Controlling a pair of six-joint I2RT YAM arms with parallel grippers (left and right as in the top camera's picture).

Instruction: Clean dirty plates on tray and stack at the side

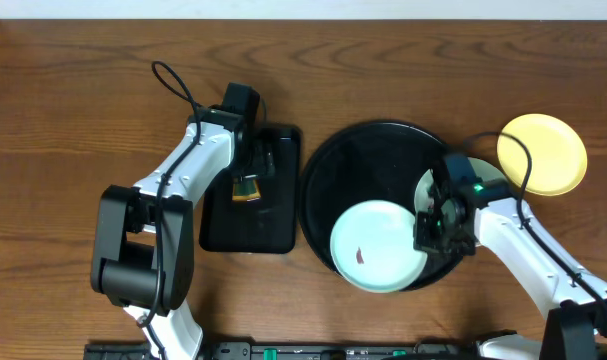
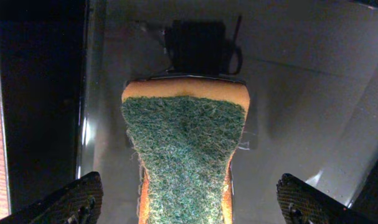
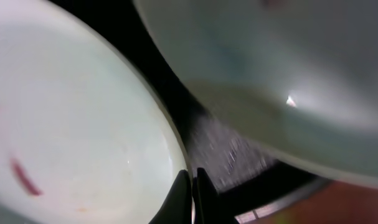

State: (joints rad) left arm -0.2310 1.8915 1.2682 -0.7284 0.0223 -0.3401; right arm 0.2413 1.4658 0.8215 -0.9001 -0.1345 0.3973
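Note:
A large round black tray (image 1: 368,165) holds two pale mint plates. The nearer plate (image 1: 378,245), with a reddish smear (image 1: 360,256), lies at the tray's front. My right gripper (image 1: 428,235) is shut on its right rim. In the right wrist view the gripper (image 3: 192,193) pinches that rim, with the smeared plate (image 3: 70,137) to its left. The second mint plate (image 1: 429,192) lies partly under the right arm. A pale yellow plate (image 1: 543,153) sits on the table to the right of the tray. My left gripper (image 2: 189,205) is open, its fingers (image 2: 76,199) wide on either side of a green-topped sponge (image 2: 185,155).
The sponge (image 1: 246,189) lies in a smaller rectangular black tray (image 1: 251,225), left of the round tray. Bare wooden table (image 1: 63,120) stretches to the far left and along the back. The second plate (image 3: 288,62) looms blurred just above the right fingers.

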